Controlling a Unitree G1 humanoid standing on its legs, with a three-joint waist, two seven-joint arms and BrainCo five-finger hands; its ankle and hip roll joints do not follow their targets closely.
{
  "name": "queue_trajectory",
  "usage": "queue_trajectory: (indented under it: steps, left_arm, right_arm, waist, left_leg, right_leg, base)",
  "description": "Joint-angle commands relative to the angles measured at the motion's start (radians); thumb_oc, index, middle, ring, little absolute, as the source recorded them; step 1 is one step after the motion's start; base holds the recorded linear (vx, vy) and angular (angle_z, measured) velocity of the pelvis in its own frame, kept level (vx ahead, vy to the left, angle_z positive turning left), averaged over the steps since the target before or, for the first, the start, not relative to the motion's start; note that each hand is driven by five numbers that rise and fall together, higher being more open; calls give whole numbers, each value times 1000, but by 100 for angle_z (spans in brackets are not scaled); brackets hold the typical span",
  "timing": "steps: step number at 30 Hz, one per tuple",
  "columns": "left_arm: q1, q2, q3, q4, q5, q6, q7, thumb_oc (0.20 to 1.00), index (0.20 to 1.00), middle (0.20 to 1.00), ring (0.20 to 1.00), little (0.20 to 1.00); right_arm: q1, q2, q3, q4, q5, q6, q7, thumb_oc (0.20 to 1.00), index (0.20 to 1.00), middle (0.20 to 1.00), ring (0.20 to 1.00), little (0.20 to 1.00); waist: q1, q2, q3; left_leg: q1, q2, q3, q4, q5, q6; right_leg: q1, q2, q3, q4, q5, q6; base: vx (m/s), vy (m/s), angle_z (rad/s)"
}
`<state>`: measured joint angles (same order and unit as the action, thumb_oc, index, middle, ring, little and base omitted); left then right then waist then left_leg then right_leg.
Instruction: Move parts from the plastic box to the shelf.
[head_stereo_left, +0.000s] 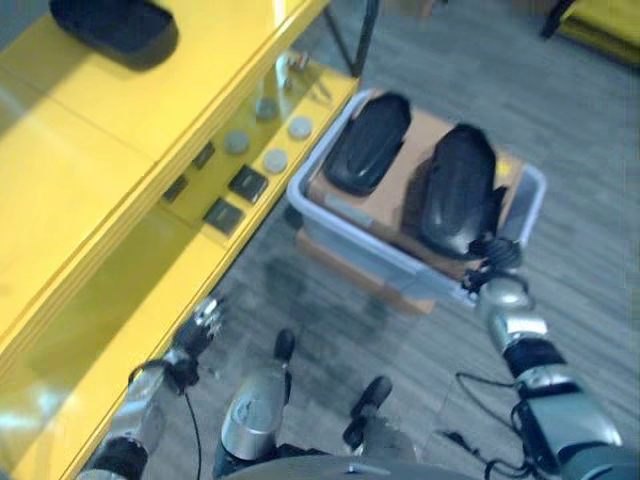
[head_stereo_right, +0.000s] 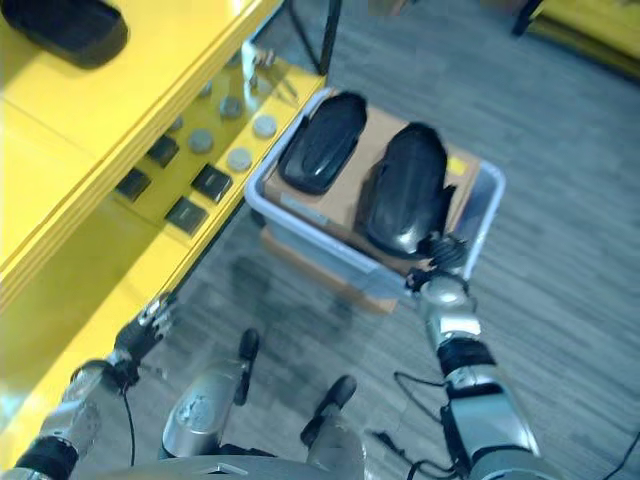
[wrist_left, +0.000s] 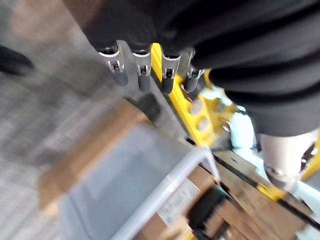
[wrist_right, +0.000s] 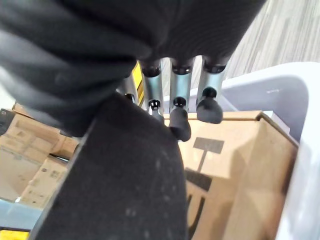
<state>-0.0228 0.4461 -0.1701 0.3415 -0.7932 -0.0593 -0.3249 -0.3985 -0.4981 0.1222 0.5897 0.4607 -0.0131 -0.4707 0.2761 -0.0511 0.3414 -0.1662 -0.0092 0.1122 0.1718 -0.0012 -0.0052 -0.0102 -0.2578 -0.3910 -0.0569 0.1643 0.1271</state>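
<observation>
Two black oblong parts are side by side in the box (head_stereo_left: 310, 195), a pale grey plastic tub lined with brown cardboard (head_stereo_left: 420, 150); the near part (head_stereo_left: 455, 190) is at the box's corner nearest the right hand, the far part (head_stereo_left: 367, 143) lies on the shelf side of it, the two just apart. The right hand (head_stereo_left: 492, 255) is at the near part's end, at the box's rim; in its wrist view the fingers (wrist_right: 179, 117) are fairly straight and reach behind the near part (wrist_right: 120, 185), with the cardboard (wrist_right: 225, 165) and the box wall (wrist_right: 300, 150) past them; whether the thumb grips the part underneath, and so whether the hand holds it, cannot be told. The box stands on a flat brown carton (head_stereo_left: 340, 262) on the grey plank floor (head_stereo_left: 590, 130). The yellow shelf (head_stereo_left: 130, 130) stands just beside the box; a third black part (head_stereo_left: 112, 25) rests on its top board, well away from the box; on the lower board lie small grey discs (head_stereo_left: 274, 160) and dark square pieces (head_stereo_left: 246, 183), near the box's end. The left hand (head_stereo_left: 205, 318) hangs low beside the shelf's lower board, well apart from the box; its fingers (wrist_left: 144, 70) are straight and relaxed, holding nothing.
</observation>
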Motion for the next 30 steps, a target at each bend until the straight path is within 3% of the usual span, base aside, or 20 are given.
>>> queue_trajectory:
  steps: [1, 5, 7, 8, 12, 16, 24, 30]
  left_arm:
    - [-11, -43, -64, 11, -11, 55, 32, 1000, 1000, 1000, 1000, 1000]
    - [-158, -94, -144, -43, -29, 160, 137, 1000, 1000, 1000, 1000, 1000]
    - [-227, -126, -171, -18, -57, 228, 196, 1000, 1000, 1000, 1000, 1000]
    - [-308, -162, -206, 58, -52, 257, 256, 1000, 1000, 1000, 1000, 1000]
    - [-401, -214, -232, 133, -131, 292, 259, 1000, 1000, 1000, 1000, 1000]
    - [-507, -266, -278, 166, -108, 287, 344, 1000, 1000, 1000, 1000, 1000]
    - [-594, -286, -300, 195, -97, 227, 349, 1000, 1000, 1000, 1000, 1000]
    - [-616, -279, -316, 163, -86, 235, 372, 1000, 1000, 1000, 1000, 1000]
  right_arm:
    - [-28, -95, 24, -28, -65, -69, -45, 200, 200, 200, 200, 200]
    - [-19, -47, 69, -116, -99, -51, -34, 200, 200, 200, 200, 200]
    - [-37, -29, 93, -138, -118, -49, -22, 200, 200, 200, 200, 200]
    - [-70, -13, 131, -159, -115, -34, -8, 200, 200, 200, 200, 200]
    - [-116, 8, 178, -179, -122, 11, 12, 200, 200, 200, 200, 200]
    - [-185, 54, 248, -127, -114, 12, 20, 200, 200, 200, 200, 200]
    - [-223, 99, 305, -95, -108, 65, 54, 200, 200, 200, 200, 200]
    - [-207, 126, 344, -71, -121, 67, 70, 200, 200, 200, 200, 200]
  waist:
    - [-1, 69, -97]
    - [-55, 64, -178]
    - [-80, 62, -200]
    - [-113, 57, -221]
    - [-148, 54, -243]
    - [-167, 53, -264]
    - [-177, 48, -278]
    - [-174, 48, -278]
  left_leg:
    - [34, 66, -125, -60, -23, -42]
    - [122, 96, -76, -95, -19, -43]
    - [153, 107, -55, -105, -18, -46]
    - [180, 116, -29, -106, -20, -49]
    - [203, 126, -1, -110, -23, -53]
    - [218, 134, 21, -114, -25, -58]
    - [220, 132, 20, -107, -34, -65]
    - [219, 127, 11, -105, -38, -67]
  right_leg:
    - [4, -13, 42, 85, -92, 70]
    - [57, -4, 74, 66, -96, 70]
    - [75, 1, 87, 57, -96, 71]
    - [87, 5, 106, 49, -95, 72]
    - [95, 8, 123, 39, -95, 75]
    - [100, 12, 130, 24, -89, 77]
    - [95, 11, 129, 22, -84, 79]
    - [97, 8, 122, 22, -85, 80]
  base:
    - [57, 18, -15]
    - [109, 12, -30]
    - [102, -20, -45]
    - [75, -22, -32]
    - [52, -16, -33]
    - [21, -13, -21]
    - [4, -4, -2]
    - [0, 0, 0]
